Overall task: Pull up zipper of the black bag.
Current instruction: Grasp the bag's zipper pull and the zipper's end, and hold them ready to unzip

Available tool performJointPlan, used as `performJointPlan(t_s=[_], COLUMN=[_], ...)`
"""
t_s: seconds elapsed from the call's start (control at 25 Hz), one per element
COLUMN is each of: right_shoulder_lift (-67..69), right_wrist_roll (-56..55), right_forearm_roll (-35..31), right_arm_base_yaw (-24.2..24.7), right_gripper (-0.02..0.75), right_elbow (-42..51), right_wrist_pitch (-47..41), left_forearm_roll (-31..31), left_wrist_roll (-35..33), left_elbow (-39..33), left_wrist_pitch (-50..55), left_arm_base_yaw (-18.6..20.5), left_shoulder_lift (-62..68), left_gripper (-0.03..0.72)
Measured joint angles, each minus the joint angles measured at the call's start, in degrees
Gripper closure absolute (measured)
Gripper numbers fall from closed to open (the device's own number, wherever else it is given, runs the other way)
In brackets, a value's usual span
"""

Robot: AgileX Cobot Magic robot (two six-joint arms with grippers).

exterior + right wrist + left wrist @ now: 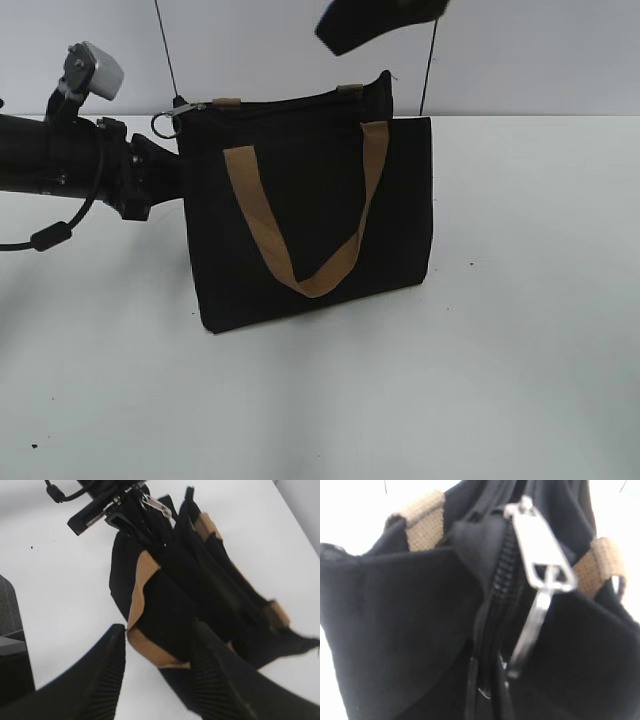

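Observation:
The black bag (310, 220) stands upright on the white table, with tan strap handles on its front. Its zipper (280, 100) runs along the top edge, and the silvery pull tab (190, 108) with a ring sits at the left end. The tab shows large in the left wrist view (540, 555) and small in the right wrist view (160, 507). My left gripper (487, 690) is shut on the bag's left end at the zipper line, just below the tab. My right gripper (155, 670) is open and empty, hovering above the bag's right part (375, 22).
The left arm (70, 160) with its cable reaches in from the left at bag height. The white table (520, 350) stretches in front and to the right of the bag. A pale wall stands behind.

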State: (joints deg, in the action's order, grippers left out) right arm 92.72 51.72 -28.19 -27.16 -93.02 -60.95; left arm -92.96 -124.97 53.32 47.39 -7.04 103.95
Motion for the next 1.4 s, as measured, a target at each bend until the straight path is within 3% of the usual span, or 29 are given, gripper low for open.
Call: performJointPlan(t_s=[0.44, 0.8, 1.16, 1.4], right_shoulder_lift=[15.47, 22.51, 26.15, 26.94], right_wrist_roll=[15.75, 24.12, 26.96, 27.11], right_forearm_roll=[-0.34, -5.16, -5.80, -5.73], right_arm_base_yaw=[-7.37, -11.33, -11.59, -11.59], right_gripper=[0.411, 0.411, 0.414, 0.496], right_elbow=[-12.07, -13.37, -13.37, -13.41], right_wrist_pitch=[8.12, 15.42, 17.45, 19.18], left_forearm_roll=[0.01, -0.04, -0.04, -0.09], left_wrist_roll=[0.10, 0.10, 0.10, 0.10], left_elbow=[0.04, 0.04, 0.04, 0.04], left_wrist_pitch=[0.06, 0.06, 0.06, 0.06], left_arm_base_yaw=[0.00, 0.00, 0.00, 0.00], left_shoulder_lift=[0.00, 0.00, 0.00, 0.00], left_gripper=[0.652, 0.652, 0.652, 0.652])
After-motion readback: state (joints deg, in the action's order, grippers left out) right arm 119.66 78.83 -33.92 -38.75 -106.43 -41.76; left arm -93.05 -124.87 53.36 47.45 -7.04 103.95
